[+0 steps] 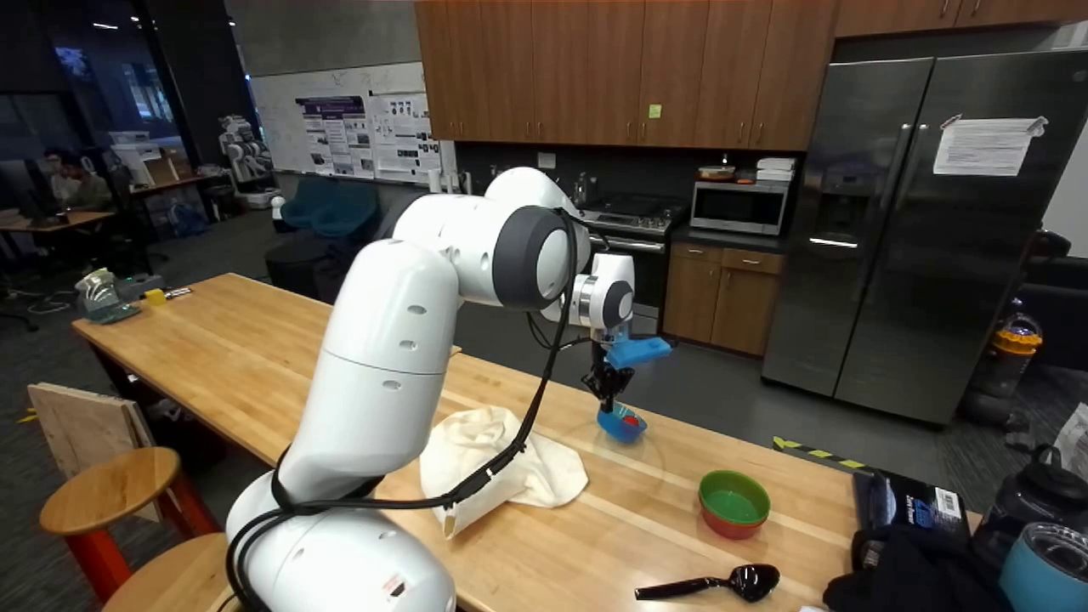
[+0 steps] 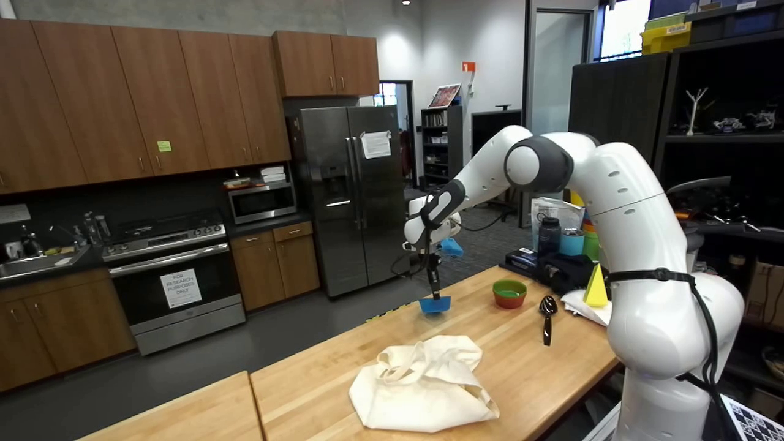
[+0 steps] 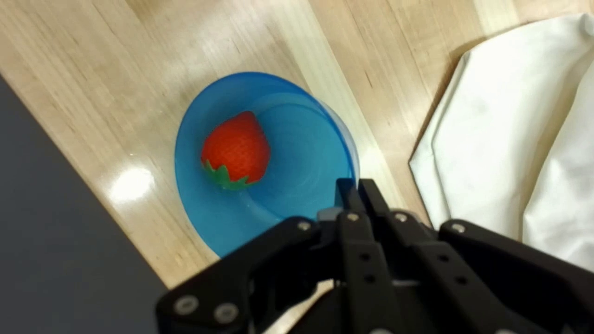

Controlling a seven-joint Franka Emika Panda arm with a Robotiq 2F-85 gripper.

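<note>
My gripper is shut on the rim of a translucent blue bowl, one finger inside the wall and one outside. A red strawberry with green leaves lies inside the bowl, away from the fingers. In both exterior views the gripper points down at the bowl, near the table's far edge. The bowl looks tilted in an exterior view; whether its base touches the table I cannot tell. A cream cloth bag lies crumpled on the table beside it.
A green bowl is nested in a red bowl on the wooden table. A black spoon lies near them. Dark bottle, blue tumbler and black cloth crowd one table end.
</note>
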